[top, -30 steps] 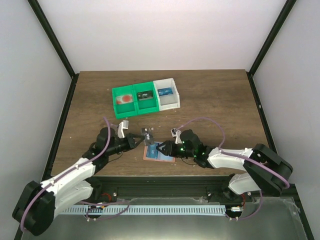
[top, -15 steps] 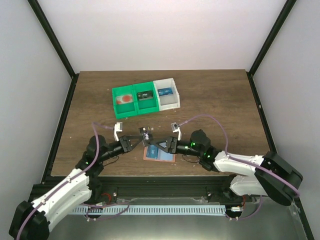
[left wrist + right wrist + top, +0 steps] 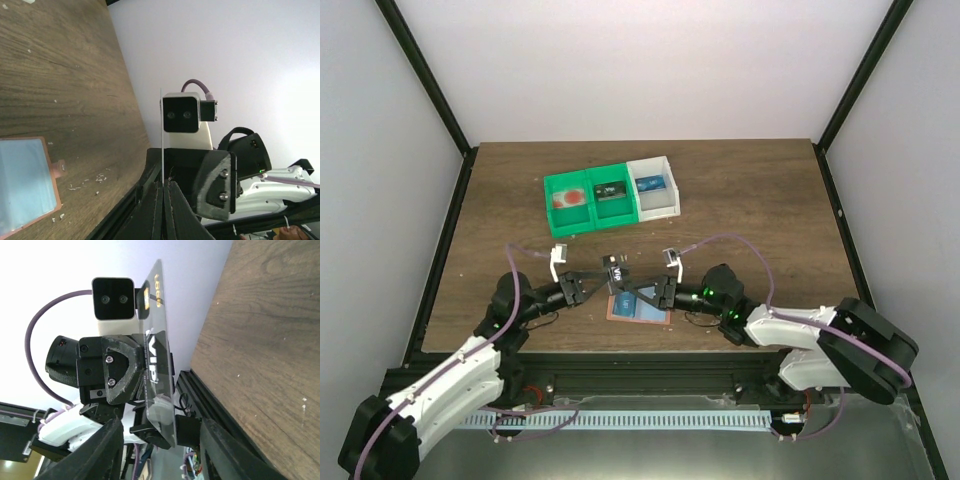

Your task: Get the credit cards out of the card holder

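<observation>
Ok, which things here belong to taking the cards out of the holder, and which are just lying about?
In the job:
- dark card, pinched in the left end effector
- pink card holder, lying open
- right end effector, open by the card

Lying about:
- green bins and white bin at the back, contents too small to identify

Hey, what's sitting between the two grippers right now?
The dark credit card. The shut left gripper pinches it and holds it above the table, right in front of the open right gripper. The right wrist view shows this best.
</observation>
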{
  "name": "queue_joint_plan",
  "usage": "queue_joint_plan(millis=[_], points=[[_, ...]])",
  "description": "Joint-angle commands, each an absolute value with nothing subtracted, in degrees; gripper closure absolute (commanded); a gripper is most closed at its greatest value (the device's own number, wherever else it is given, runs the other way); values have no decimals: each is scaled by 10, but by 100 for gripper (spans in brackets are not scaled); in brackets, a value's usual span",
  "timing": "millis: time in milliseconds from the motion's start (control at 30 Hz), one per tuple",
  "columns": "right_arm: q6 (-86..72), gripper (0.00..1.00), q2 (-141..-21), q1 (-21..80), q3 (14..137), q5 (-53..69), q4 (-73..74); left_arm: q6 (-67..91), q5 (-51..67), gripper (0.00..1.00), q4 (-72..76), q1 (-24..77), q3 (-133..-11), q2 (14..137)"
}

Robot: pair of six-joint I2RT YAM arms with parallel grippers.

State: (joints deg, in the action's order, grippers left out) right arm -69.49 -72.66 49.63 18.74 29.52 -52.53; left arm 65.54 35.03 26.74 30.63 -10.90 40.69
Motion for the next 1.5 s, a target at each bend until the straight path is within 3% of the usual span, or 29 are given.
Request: queue_joint_plan(millis=[0, 167, 300, 433, 467, 667, 833, 1000, 1100, 1467], points=[[-702, 61, -752, 494, 197, 307, -570, 671, 365, 100, 304, 304, -98, 398], [-700, 78, -785, 494, 193, 313, -603, 671, 367, 100, 299, 303, -102, 402], [-700, 97, -803, 492, 172, 327, -677, 650, 371, 100, 279, 305, -109, 413], [-680, 100, -797, 491, 155, 339, -687, 648, 373, 100, 272, 305, -104, 416], [-673, 100, -793, 491, 147, 339, -687, 649, 372, 98, 267, 305, -103, 417], [-569, 100, -725, 488, 133, 397, -590, 607, 402, 62, 197, 303, -132, 415], [-466, 100, -656, 484, 181, 469, -404, 546, 484, 50, 96, 303, -178, 398], [-388, 100, -633, 484, 238, 520, -255, 455, 511, 50, -73, 303, -247, 354], [-377, 100, -645, 484, 258, 558, -241, 391, 518, 51, -166, 303, -287, 355], [-377, 99, -661, 484, 270, 589, -246, 281, 520, 82, -276, 303, -360, 406]])
